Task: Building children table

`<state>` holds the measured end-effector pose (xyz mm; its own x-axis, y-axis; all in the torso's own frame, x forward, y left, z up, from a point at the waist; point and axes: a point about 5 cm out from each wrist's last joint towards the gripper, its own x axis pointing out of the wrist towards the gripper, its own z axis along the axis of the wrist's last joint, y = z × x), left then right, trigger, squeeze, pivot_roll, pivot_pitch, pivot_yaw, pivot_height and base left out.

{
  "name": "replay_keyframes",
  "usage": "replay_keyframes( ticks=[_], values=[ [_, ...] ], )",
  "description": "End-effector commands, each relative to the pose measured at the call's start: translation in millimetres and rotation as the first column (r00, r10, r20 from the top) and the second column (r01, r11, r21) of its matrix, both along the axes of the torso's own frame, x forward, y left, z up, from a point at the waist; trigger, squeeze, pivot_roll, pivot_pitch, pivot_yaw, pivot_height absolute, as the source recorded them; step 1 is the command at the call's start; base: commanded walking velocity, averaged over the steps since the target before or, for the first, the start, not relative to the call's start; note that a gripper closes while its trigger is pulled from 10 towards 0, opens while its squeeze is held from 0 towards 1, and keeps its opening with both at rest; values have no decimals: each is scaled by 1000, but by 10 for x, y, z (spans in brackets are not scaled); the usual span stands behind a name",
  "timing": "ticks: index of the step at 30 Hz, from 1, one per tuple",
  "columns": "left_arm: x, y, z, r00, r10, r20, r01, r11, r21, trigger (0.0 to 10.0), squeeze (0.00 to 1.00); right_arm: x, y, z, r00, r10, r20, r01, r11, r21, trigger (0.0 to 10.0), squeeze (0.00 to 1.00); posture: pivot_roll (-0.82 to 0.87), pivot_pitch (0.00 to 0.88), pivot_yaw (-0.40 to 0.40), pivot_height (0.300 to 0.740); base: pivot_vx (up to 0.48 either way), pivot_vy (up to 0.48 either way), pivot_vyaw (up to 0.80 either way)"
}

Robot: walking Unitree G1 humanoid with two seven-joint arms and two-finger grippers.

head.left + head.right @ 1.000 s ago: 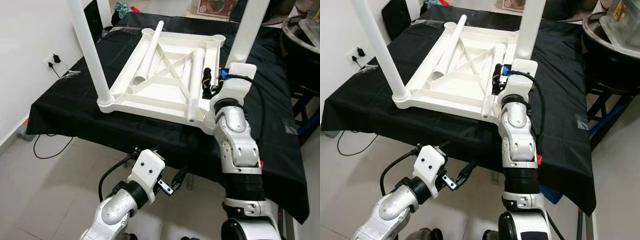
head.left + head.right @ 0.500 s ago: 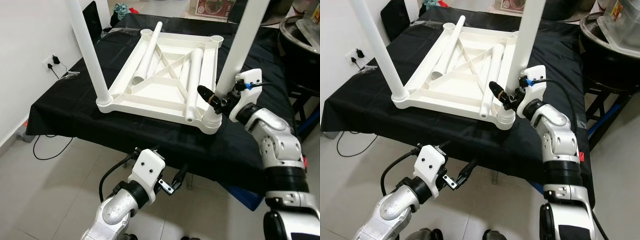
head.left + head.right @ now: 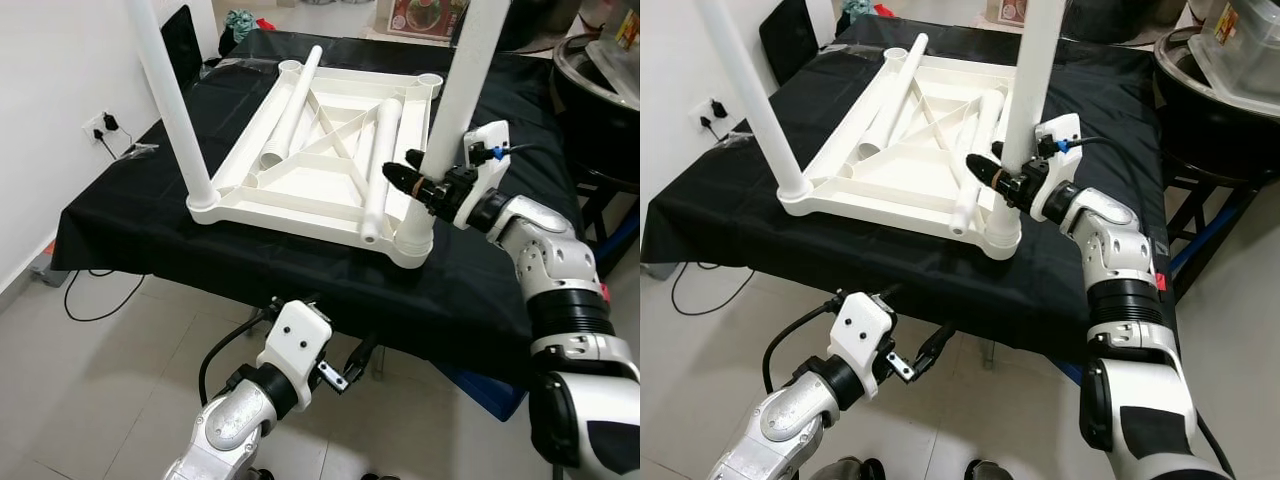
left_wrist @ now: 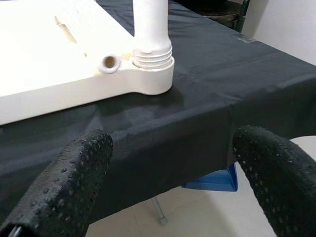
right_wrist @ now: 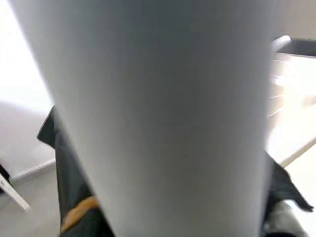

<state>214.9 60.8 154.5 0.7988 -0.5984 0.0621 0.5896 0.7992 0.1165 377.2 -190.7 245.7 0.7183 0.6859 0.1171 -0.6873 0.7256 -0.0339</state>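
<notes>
With two legs upright in the near corners of the upturned tabletop [image 3: 330,150] at frame centre and two loose legs [image 3: 292,100] on it, my right gripper [image 3: 425,185] clasped the right leg [image 3: 455,100], my left gripper [image 3: 345,365] hanging open below.

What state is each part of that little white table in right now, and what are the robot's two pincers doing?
Tabletop: upside down on the black cloth.
Near-right leg: upright in its corner socket.
Near-left leg: upright in its socket.
Two loose legs: lying flat inside the frame.
Right pincer: around the near-right leg, low down.
Left pincer: open, idle below the table edge.
</notes>
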Motion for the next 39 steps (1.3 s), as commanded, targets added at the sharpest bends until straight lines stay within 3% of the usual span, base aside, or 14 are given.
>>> replay_keyframes(
  ticks=[1,6,12,14,16,17,19,20,24,30,31,35,36,39],
  values=[
    [-26,-2,-28,1000,-2,-8,2,1000,9,10000,0,16,60,-22,999,41,-14,-40,999,26,0,0,141,141,-41,740,0,0,0],
    [-25,-5,-28,1000,-5,-7,5,1000,10,10000,0,34,16,-7,999,-35,11,35,999,34,0,0,138,142,-37,740,0,0,0],
    [-14,-11,-23,1000,-8,-6,8,1000,11,10000,0,69,-109,-45,957,-289,34,289,957,8,0,0,137,149,-41,740,0,0,0],
    [-12,-7,-23,1000,-8,-6,8,1000,12,10000,0,63,-174,-62,907,-420,26,420,908,9,0,0,133,150,-38,740,0,0,0],
    [-9,-5,-27,1000,-10,-7,10,1000,17,10000,0,4,-289,-98,784,-621,16,621,784,11,0,0,129,152,-36,740,0,0,0],
    [-9,-5,-27,1000,-10,-7,10,1000,17,10000,0,4,-289,-98,784,-621,16,621,784,11,0,0,129,152,-36,740,0,0,0],
    [-6,-5,-28,1000,-13,-6,13,1000,21,10000,0,-115,-371,-115,626,-780,24,779,626,16,0,0,127,153,-32,740,0,0,0],
    [-6,-5,-28,1000,-13,-6,13,1000,21,10000,0,-115,-371,-115,626,-780,24,779,626,16,0,0,127,153,-32,740,0,0,0],
    [0,-4,-24,1000,-12,-4,12,1000,23,10000,0,-343,-359,-79,387,-922,-21,917,383,116,0,0,128,153,-33,740,0,0,0],
    [2,-3,-20,1000,-11,-2,11,1000,24,10000,0,-388,-262,-86,345,-937,-60,932,335,140,0,0,130,157,-31,740,0,0,0],
    [4,-4,-22,1000,-10,-4,10,1000,23,10000,0,-362,-57,-92,422,-903,-81,901,407,150,10000,0,128,160,-33,740,0,0,0],
    [2,-3,-30,1000,-10,-8,10,1000,23,10000,0,-367,86,-69,491,-869,-62,864,476,168,10000,0,125,160,-28,740,0,0,0],
    [2,-5,-32,1000,-11,-9,11,1000,23,10000,0,-375,111,-65,504,-862,-46,855,491,166,10000,1000,125,160,-31,740,0,0,0],
    [4,-5,-32,1000,-10,-10,10,1000,22,10000,0,-383,151,-51,526,-850,-31,841,515,163,10000,1000,125,160,-31,740,0,0,0]
  ],
)
